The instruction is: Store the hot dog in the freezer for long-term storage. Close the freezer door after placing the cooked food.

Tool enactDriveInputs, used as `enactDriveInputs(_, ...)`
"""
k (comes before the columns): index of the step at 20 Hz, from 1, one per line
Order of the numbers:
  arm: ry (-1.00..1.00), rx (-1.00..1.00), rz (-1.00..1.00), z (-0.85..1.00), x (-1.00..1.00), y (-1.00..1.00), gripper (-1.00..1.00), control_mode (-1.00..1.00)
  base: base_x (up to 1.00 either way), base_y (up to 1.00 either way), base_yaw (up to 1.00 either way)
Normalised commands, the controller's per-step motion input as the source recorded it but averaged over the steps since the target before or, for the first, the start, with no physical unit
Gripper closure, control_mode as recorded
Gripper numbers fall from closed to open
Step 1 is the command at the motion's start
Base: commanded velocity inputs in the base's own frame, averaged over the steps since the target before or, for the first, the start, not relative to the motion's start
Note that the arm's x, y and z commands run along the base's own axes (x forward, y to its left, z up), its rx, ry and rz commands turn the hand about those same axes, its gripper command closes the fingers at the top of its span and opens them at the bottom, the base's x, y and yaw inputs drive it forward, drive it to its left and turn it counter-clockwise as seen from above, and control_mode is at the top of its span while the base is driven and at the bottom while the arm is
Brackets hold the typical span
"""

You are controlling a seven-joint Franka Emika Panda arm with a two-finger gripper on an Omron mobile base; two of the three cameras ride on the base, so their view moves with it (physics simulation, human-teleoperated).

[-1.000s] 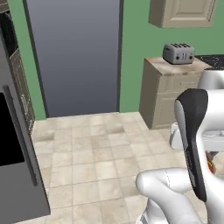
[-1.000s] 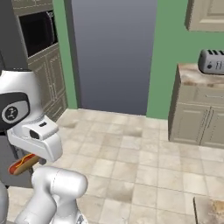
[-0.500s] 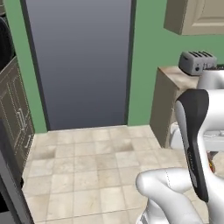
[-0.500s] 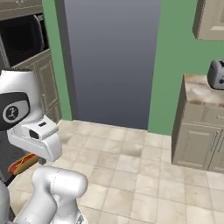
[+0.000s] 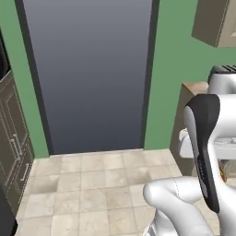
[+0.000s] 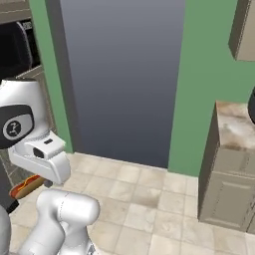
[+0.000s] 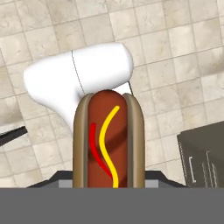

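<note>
The hot dog (image 7: pixel 108 144), a red-brown sausage with yellow and red stripes in a tan bun, stands between my gripper's (image 7: pixel 109 180) fingers in the hand view, above tan floor tiles. From the right base view the hot dog (image 6: pixel 27 186) pokes out to the left under the white hand, low beside the arm, with the gripper (image 6: pixel 36 184) shut on it. The freezer and the freezer door are barely in view.
A tall plain grey panel (image 5: pixel 87 73) sits in the green wall ahead, over tiled floor (image 5: pixel 92 184). Dark cabinets (image 5: pixel 11 138) and a black oven (image 6: pixel 20 50) stand on the left. On the right are a counter cabinet (image 6: pixel 231 164), a toaster (image 5: pixel 223 73) and an upper cabinet (image 5: pixel 216 23).
The whole picture has shifted: the camera turned, so the grey panel grew and slid right and the steel door on the left almost left the view. The hot dog stays held.
</note>
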Motion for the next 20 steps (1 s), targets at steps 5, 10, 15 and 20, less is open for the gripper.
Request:
enactDriveInputs(5,0.0,0.0,0.0,0.0,0.0,0.0,1.0,1.0,1.0,-0.23,0.14)
enactDriveInputs(10,0.0,0.0,0.0,0.0,0.0,0.0,1.0,1.0,0.54,-0.06,0.39)
enactDriveInputs(15,0.0,0.0,0.0,0.0,0.0,0.0,1.0,1.0,0.02,0.08,0.65)
enactDriveInputs(20,0.0,0.0,0.0,0.0,0.0,0.0,1.0,1.0,-0.01,0.02,0.81)
